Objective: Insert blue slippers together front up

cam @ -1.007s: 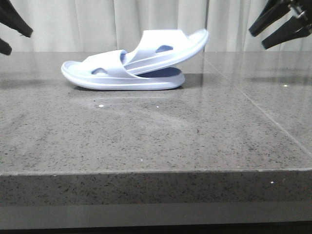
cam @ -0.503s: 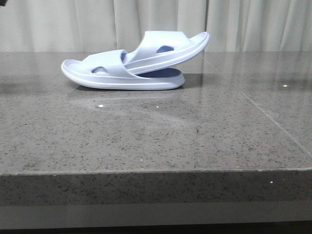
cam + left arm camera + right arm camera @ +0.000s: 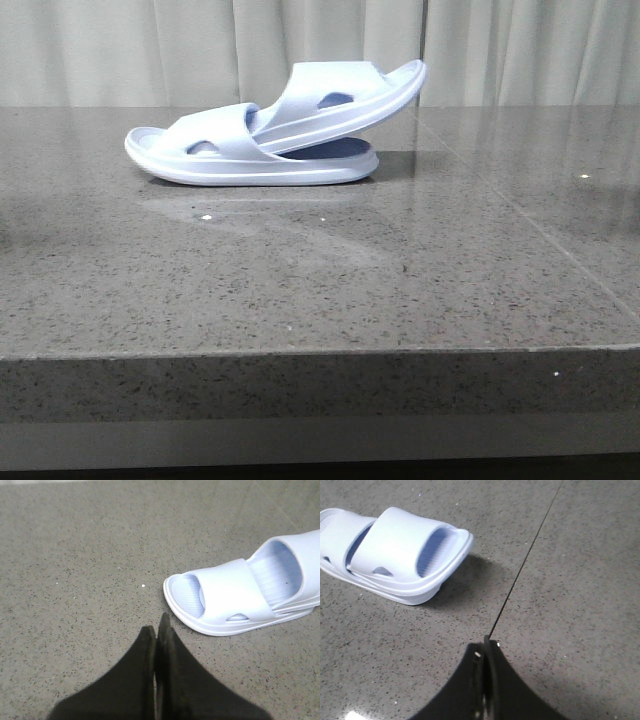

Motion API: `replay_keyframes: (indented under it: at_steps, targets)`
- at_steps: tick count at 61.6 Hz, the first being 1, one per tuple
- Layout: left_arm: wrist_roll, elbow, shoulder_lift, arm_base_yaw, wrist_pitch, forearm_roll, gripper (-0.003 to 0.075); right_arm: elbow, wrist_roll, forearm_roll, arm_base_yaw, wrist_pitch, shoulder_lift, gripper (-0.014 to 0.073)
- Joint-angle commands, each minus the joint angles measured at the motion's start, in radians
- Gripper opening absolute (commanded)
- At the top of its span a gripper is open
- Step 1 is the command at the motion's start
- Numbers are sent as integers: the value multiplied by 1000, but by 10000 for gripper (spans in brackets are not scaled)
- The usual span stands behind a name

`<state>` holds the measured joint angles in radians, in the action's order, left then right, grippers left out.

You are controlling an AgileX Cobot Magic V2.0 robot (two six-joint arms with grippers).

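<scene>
The two blue slippers sit nested on the grey stone table at the back middle. The lower slipper [image 3: 240, 155] lies flat, toe to the left. The upper slipper [image 3: 345, 95] is pushed under the lower one's strap and tilts up to the right. The pair also shows in the left wrist view [image 3: 240, 592] and in the right wrist view [image 3: 395, 550]. My left gripper [image 3: 157, 627] is shut and empty, above the table a little short of the lower slipper's toe. My right gripper [image 3: 486, 645] is shut and empty, above a seam in the table, apart from the slippers. Neither gripper shows in the front view.
The table [image 3: 320, 270] is speckled grey stone with a thin seam [image 3: 530, 545] running across it right of the slippers. Its front edge [image 3: 320, 350] runs across the lower part of the front view. Pale curtains [image 3: 200, 50] hang behind the table.
Both grippers, seen at the top corners one second ago, have left the front view. The slippers have stayed in place.
</scene>
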<state>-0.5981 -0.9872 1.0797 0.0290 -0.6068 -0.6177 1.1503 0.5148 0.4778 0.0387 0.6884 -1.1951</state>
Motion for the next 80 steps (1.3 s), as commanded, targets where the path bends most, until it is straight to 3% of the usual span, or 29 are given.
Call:
replay_keyframes:
  at_steps: [1, 12, 25, 35, 56, 80]
  targets:
    - [2, 62, -103, -19, 148, -20, -20, -96, 9, 7, 3, -192, 122, -108]
    - [2, 245, -275, -19, 289, -22, -20, -308, 9, 7, 5, -386, 290, -108]
    - [2, 432, -481, -19, 398, -29, -20, -492, 9, 7, 15, -472, 452, -108]
    - [2, 527, -624, -19, 395, -32, -20, -602, 10, 7, 59, -496, 586, -108]
    - [2, 616, -901, -19, 393, -92, -20, -745, 12, 7, 99, -552, 831, -108]
    - [2, 620, -911, -19, 372, -92, -20, -762, 12, 7, 99, -571, 861, -108]
